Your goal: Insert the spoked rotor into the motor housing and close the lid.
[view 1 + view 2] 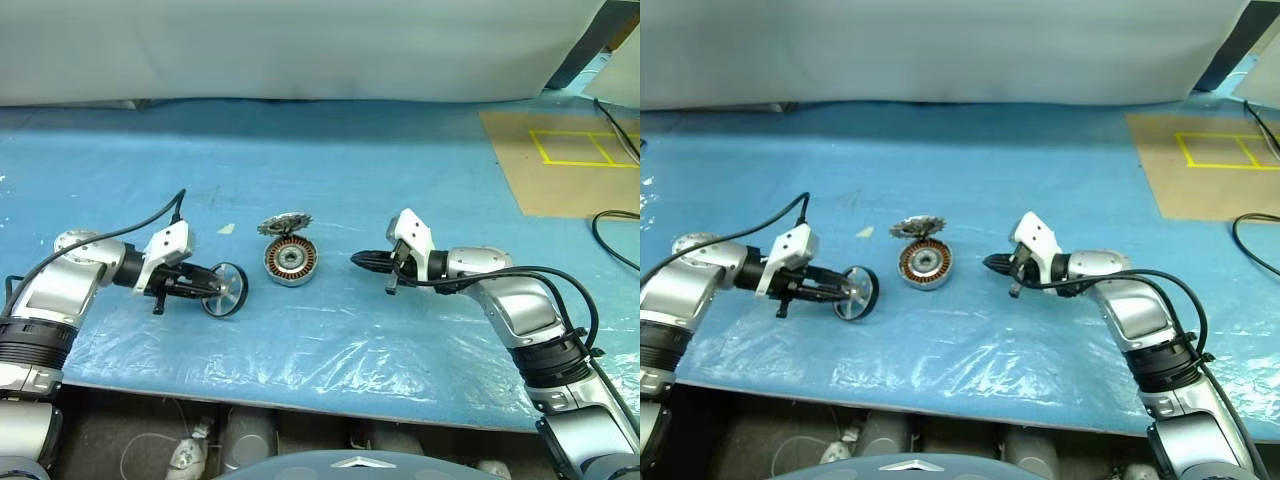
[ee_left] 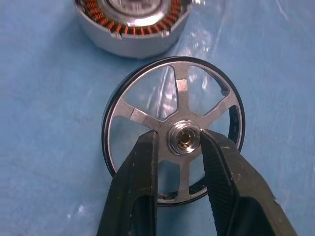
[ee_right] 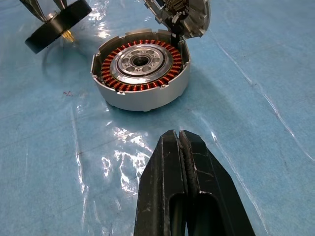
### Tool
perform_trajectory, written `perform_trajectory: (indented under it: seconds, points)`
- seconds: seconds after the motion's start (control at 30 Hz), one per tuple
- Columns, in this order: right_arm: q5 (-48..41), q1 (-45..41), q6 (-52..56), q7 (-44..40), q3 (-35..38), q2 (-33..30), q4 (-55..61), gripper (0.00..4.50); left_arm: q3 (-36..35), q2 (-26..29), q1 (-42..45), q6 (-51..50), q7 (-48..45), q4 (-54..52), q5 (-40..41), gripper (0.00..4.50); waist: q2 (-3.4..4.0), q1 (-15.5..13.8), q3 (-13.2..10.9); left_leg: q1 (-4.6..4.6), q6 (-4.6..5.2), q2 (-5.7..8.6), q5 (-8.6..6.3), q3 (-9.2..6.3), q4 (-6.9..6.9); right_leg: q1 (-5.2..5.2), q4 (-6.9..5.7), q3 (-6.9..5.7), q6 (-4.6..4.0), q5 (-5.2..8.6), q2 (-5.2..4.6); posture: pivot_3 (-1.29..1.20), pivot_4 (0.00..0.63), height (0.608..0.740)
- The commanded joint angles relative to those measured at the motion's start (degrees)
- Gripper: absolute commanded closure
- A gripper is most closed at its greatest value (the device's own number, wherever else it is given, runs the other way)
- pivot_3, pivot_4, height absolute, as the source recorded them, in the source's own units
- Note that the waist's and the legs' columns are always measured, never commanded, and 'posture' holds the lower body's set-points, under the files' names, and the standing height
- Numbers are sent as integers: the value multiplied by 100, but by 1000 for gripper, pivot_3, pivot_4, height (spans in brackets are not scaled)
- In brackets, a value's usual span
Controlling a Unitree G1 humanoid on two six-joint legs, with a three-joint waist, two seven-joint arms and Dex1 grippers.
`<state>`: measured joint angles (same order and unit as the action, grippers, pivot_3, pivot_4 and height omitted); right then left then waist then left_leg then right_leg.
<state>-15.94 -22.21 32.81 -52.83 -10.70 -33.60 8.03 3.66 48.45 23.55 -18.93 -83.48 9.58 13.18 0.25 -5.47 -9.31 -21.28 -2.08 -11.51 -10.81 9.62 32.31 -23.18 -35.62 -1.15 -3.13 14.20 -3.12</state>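
The spoked rotor (image 1: pixel 225 290), a black-rimmed wheel with silver spokes, is held tilted in the air left of the motor housing (image 1: pixel 290 261). My left gripper (image 1: pixel 205 287) is shut on it, its fingers (image 2: pixel 142 167) pinching the centre hub from both sides. The housing, a silver cup with copper windings (image 3: pixel 140 69), sits open on the blue mat. Its jagged-rimmed lid (image 1: pixel 285 224) stands raised at the far edge. My right gripper (image 1: pixel 358 260) is shut and empty, a short way right of the housing and pointing at it.
Crinkled clear film (image 1: pixel 330 350) covers the blue mat near the table's front edge. A brown board with yellow tape (image 1: pixel 575 160) lies at the back right, with a black cable (image 1: pixel 610 235) beside it. A white sheet (image 1: pixel 300 50) runs along the back.
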Motion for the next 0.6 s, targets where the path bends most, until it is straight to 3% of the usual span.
perform_trajectory:
  seconds: [0.03, 0.23, 0.6]
  points:
    - [-79, -86, -107, -48, 179, -52, 41, 4500, -147, -115, 119, -255, 167, -436, 342, 3502, -2, 3, -1, 0, 0, 0, 0, 0, 0, 0, 1, 0, 0, 0, 0, 0, 150, 740]
    - [-49, -92, -133, -24, 188, -32, -4, 4500, 141, -455, 434, -408, 305, -598, 419, 3502, -10, 6, -6, 0, 0, -6, 0, 0, 0, -1, -1, 0, 0, 0, 6, 0, 150, 740]
    - [-58, 261, -29, 197, 267, -46, 375, 4500, 362, -1228, 1235, 357, 650, 292, 182, 3502, -14, 14, -9, -3, 0, -5, 0, -1, 2, -2, -2, -1, 3, -2, 7, 0, 150, 740]
